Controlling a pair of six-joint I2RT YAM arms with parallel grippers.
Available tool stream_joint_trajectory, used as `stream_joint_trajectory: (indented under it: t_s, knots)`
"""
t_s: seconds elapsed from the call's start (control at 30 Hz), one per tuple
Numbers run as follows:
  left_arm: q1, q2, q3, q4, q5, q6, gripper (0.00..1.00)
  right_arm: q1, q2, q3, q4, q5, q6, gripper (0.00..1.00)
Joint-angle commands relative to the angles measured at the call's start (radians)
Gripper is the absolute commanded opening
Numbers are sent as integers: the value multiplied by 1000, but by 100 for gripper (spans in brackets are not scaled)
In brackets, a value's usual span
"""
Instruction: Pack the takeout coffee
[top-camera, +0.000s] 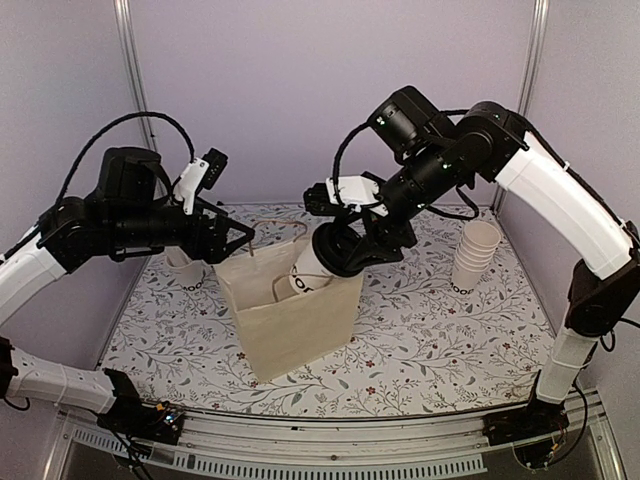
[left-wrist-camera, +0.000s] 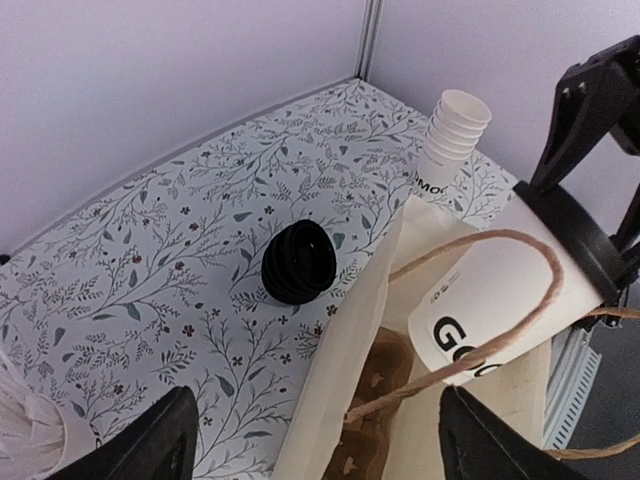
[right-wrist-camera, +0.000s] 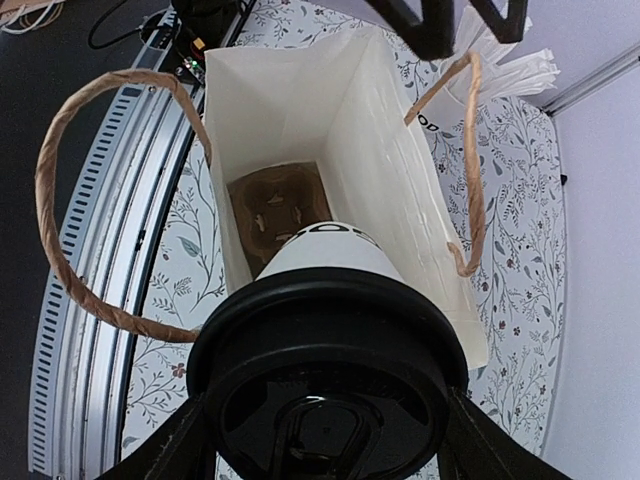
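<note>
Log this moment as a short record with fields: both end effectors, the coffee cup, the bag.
right end effector: shut on the lid end of the white paper coffee cup with black plastic lid
cup pose: tilted, base lowermost, at the bag's open mouth
bag: cream paper bag with twine handles, upright, open; brown cardboard cup tray at its bottom
left end effector: open, at the bag's rim
packing: cup not yet released

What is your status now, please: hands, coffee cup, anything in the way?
Left hand open near bag rim. Right hand shut on coffee cup, tilted, base at bag mouth. Handles aside; cardboard tray at the bottom.
</note>
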Motion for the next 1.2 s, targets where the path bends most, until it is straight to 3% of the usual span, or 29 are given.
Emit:
stream_joint_trajectory:
  t_s: [0.0,0.17,0.37,0.67,0.9,1.17]
  knots:
    - [31,-29,-5,117,13,34,85,39,-19,-39,-60,60,-18,50]
    - [96,8,-91,230,-55,-11,86,102,-74,-156,-59,114,-47,50]
    - [193,115,-154,327,-1,-68,85,181,-94,-209,-60,186,-49,50]
    - [188,234,-295,549,250,-155,79,284,-129,-334,41,333,-64,47]
    - [162,281,-325,584,316,-168,78,320,-153,-367,123,386,-116,47]
    - [155,320,-350,618,357,-174,77,335,-140,-332,179,332,-153,47]
